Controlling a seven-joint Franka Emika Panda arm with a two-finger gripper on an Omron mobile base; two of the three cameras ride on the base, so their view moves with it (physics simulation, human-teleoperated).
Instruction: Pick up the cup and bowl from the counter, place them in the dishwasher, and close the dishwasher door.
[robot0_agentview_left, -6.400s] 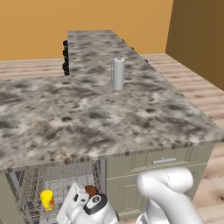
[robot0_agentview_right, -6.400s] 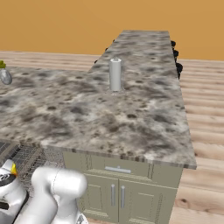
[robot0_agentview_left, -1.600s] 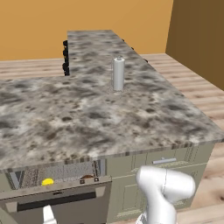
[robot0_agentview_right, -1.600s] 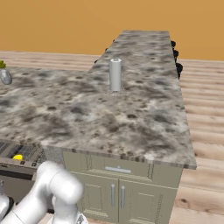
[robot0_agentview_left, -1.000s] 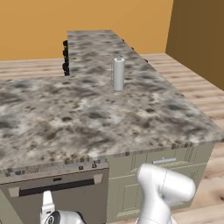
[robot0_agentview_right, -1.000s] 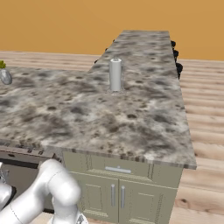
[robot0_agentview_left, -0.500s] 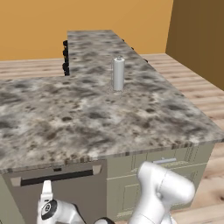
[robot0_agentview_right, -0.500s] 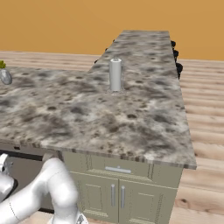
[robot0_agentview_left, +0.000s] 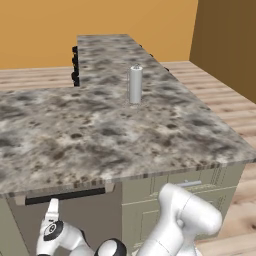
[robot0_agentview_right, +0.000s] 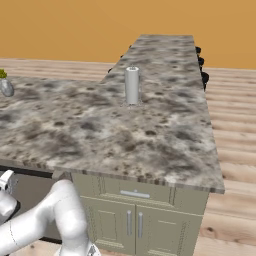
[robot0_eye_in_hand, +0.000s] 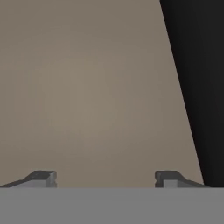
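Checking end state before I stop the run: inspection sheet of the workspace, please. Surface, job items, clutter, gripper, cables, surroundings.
Surface: counter, mottled granite over olive cabinets.
Job's things: dishwasher door up against the counter edge, looks closed, black handle bar along its top. Cup and bowl: nothing seen.
Clutter: tall grey cylinder upright mid-counter; small grey object at the counter's far edge.
Gripper: gripper open, empty, facing the door panel close up.
Cables: nothing seen.
Surroundings: wooden floor, orange wall.
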